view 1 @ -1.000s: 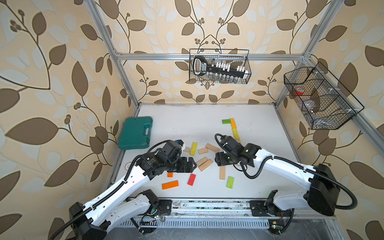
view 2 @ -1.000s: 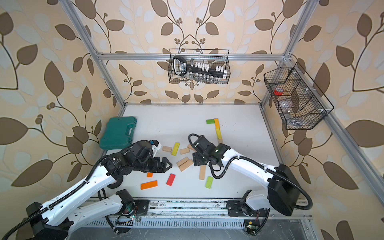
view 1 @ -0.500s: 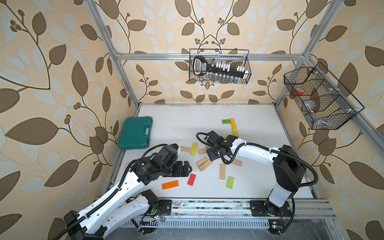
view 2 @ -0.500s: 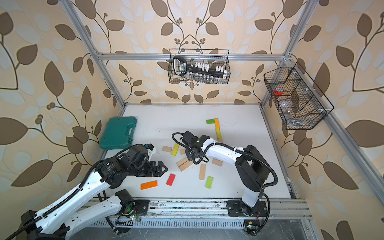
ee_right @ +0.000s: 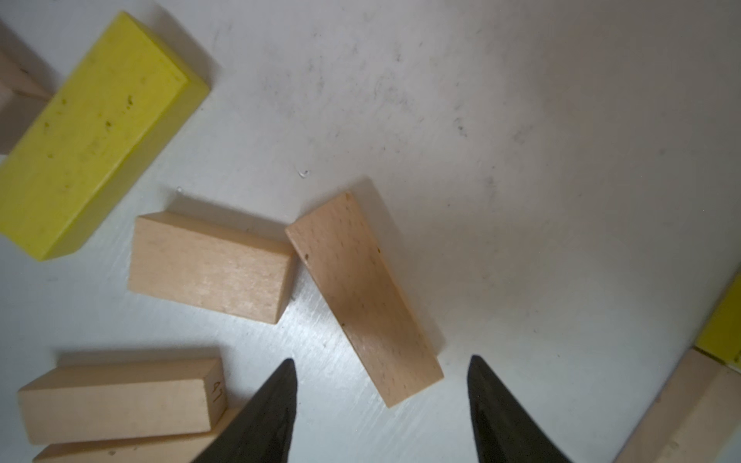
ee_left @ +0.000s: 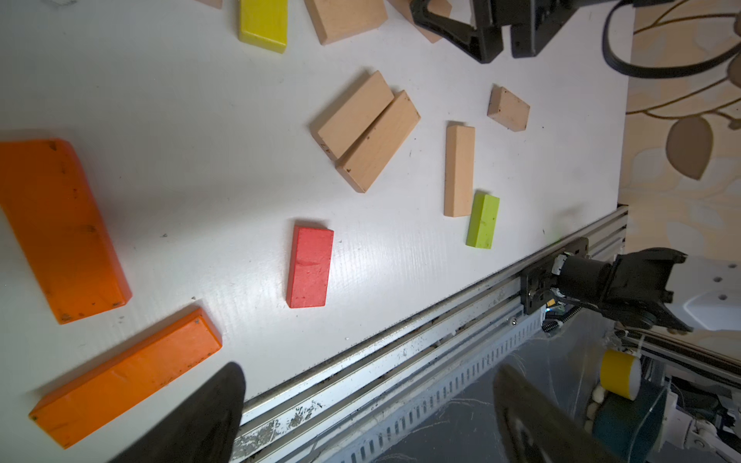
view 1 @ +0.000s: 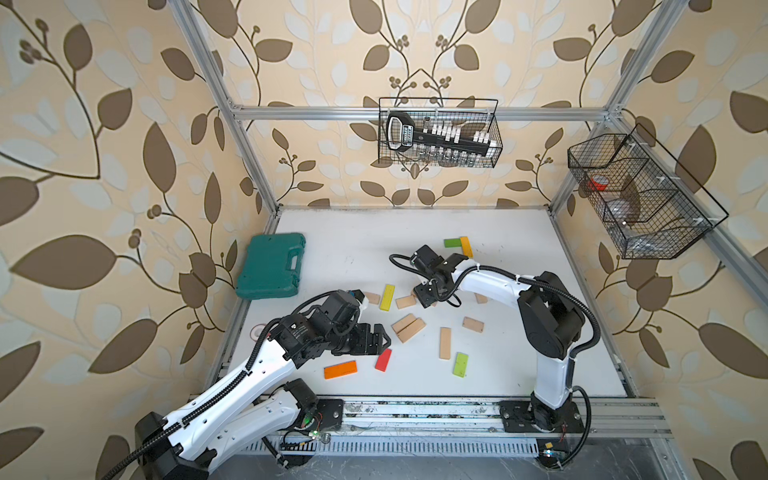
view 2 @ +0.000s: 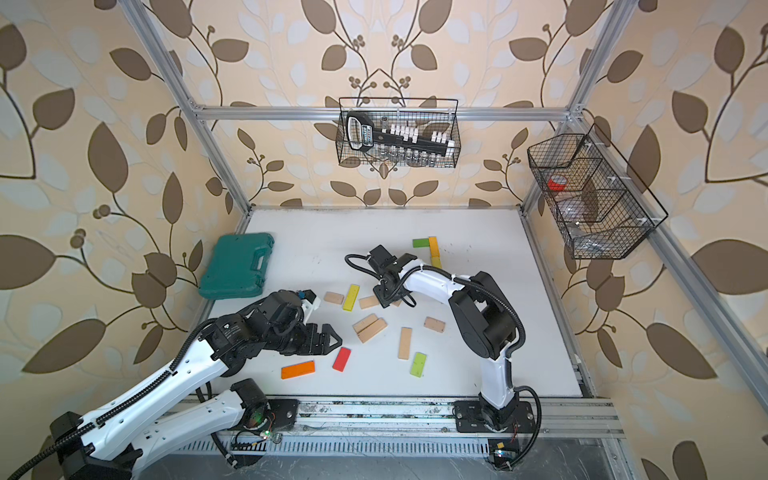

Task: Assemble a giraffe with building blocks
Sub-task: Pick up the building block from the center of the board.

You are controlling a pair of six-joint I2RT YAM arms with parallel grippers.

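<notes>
Building blocks lie flat and scattered on the white table (view 1: pixel 519 257). Among them are a yellow plank (view 1: pixel 387 297), a red one (view 1: pixel 383 359), an orange one (view 1: pixel 340 369), a lime-green one (view 1: pixel 460 364) and two beige planks side by side (view 1: pixel 408 327). My right gripper (view 1: pixel 424 297) (ee_right: pixel 381 360) hovers open over a beige plank (ee_right: pixel 361 292). That plank's near end lies between the fingertips, touching neither. My left gripper (view 1: pixel 384 336) (ee_left: pixel 367 373) stands wide open near the red plank (ee_left: pixel 309 266), holding nothing.
A green plastic case (view 1: pixel 272 266) lies at the back left. A green plank (view 1: pixel 452 242) and an orange-yellow one (view 1: pixel 466 246) sit at the back. Wire baskets (view 1: pixel 438 133) hang on the walls. The metal rail (view 1: pixel 415 409) runs along the front edge.
My right arm has swung left and back, bringing its gripper over the beige plank beside the short beige block, with the jaws narrowing. My left gripper drew slightly toward the front.
</notes>
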